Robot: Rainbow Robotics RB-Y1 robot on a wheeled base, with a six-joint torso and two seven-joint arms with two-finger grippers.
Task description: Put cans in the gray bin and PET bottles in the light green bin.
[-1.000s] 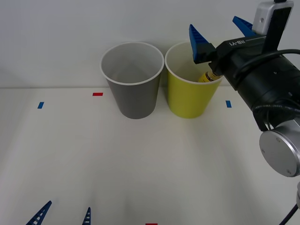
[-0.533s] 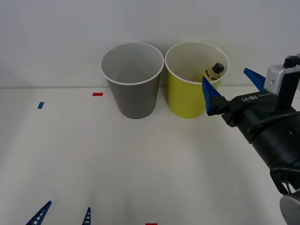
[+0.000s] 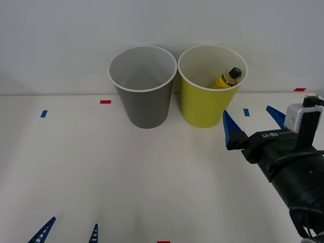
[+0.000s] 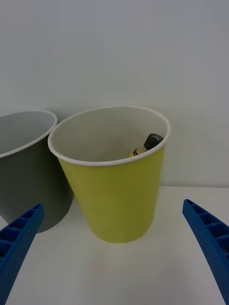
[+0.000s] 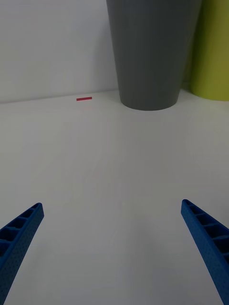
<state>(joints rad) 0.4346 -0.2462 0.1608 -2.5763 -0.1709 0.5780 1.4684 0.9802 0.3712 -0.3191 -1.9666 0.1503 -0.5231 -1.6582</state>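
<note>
My right claw point(image 3: 254, 124) has pulled back and down from the light green bin point(image 3: 207, 106) since a moment ago, and now it hangs over the bench point(image 3: 126, 172) just in front of and to the right of that bin, fingers spread wide and holding nothing. The PET bottle point(image 3: 227, 79) lies tilted inside the light green bin, black cap up against the far right wall. The gray bin point(image 3: 144, 104) stands just beside it on the left. My left claw point(image 3: 68, 234) waits low at the near edge, also spread wide.
</note>
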